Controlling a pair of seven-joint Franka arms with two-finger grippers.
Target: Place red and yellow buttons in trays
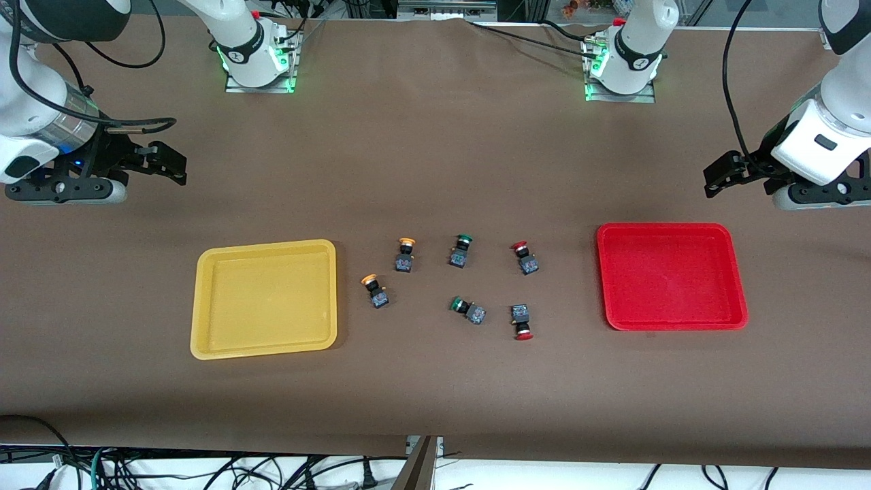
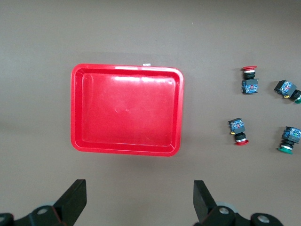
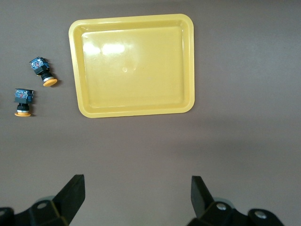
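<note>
The right gripper [image 1: 167,163] is hovering with jaws wide over the right arm's end of the worktop, where the yellow tray [image 1: 265,297] is lying empty. Two yellow buttons [image 1: 404,254], two green buttons [image 1: 461,251] and two red buttons [image 1: 525,258] are sitting mid-table. The red tray [image 1: 671,275] is lying empty toward the left arm's end, the left gripper [image 1: 722,173] hovering wide there.
</note>
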